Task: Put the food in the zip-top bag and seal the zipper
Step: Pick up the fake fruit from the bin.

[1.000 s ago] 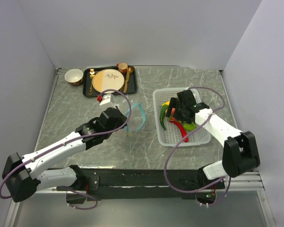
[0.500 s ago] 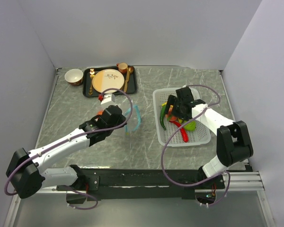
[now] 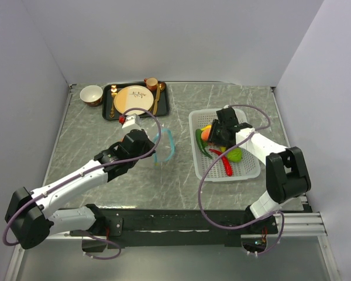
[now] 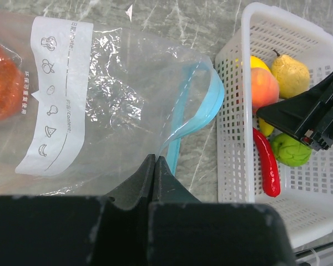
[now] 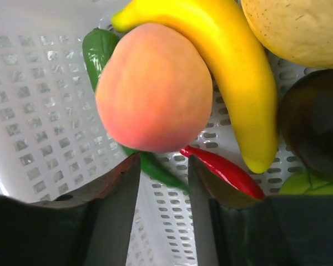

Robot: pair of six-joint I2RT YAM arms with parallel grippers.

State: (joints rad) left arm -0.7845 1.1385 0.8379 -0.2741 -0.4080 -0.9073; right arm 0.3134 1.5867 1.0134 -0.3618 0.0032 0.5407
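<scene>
The clear zip-top bag [image 4: 111, 100] hangs with its mouth toward the basket, the teal zipper [image 4: 202, 105] curling open. My left gripper [image 4: 155, 159] is shut on the bag's edge beside the zipper. An orange-red shape [image 4: 0, 77] shows through the bag. In the white basket [image 5: 39, 111], my right gripper [image 5: 162, 166] is open, fingertips just short of the orange peach [image 5: 152, 88]. Around it lie the yellow banana [image 5: 238, 77], green pepper [image 5: 100, 52], red chilli [image 5: 222, 172], pale pear [image 5: 299, 27], dark fruit [image 5: 316, 122] and lime-green ball [image 5: 311, 185].
From above, the basket [image 3: 194, 140] sits right of centre and the bag [image 3: 165, 146] just left of it. A black tray [image 3: 164, 108] with a plate, a cup and spoons stands at the back left, beside a small bowl [image 3: 91, 93]. Walls enclose the table.
My right gripper has slid toward the basket's back-left corner and its jaws have narrowed. My left gripper has closed fully on the bag's edge and moved slightly away from me.
</scene>
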